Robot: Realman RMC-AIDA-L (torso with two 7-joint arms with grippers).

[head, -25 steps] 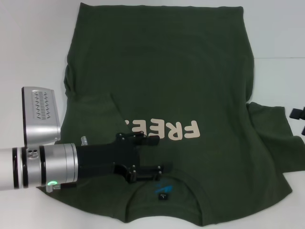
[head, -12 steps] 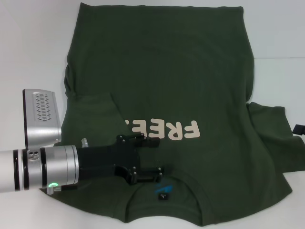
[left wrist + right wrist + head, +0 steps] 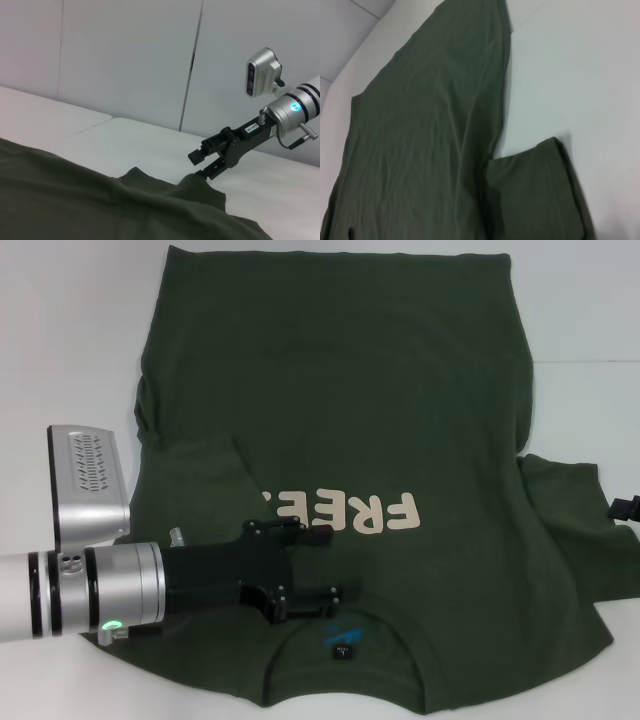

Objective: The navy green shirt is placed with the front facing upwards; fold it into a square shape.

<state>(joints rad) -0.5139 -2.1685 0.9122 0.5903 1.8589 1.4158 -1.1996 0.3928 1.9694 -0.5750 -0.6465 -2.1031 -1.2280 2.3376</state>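
Note:
The navy green shirt lies front up on the white table, with its collar and blue neck label toward me. Its left sleeve is folded in over the chest and covers the end of the cream lettering. My left gripper is open and empty over the shirt, just beside the collar. My right gripper peeks in at the right edge by the spread right sleeve. In the left wrist view it stands open, with its lower finger at the sleeve's edge.
The table has a seam at the right of the shirt. Bare table lies to the left and right of the shirt. The shirt's hem reaches the far edge of the head view. The right wrist view shows the shirt's side and sleeve.
My right gripper has drawn back toward the right edge and lower, so less of it shows. My left gripper has barely shifted. The shirt has not moved.

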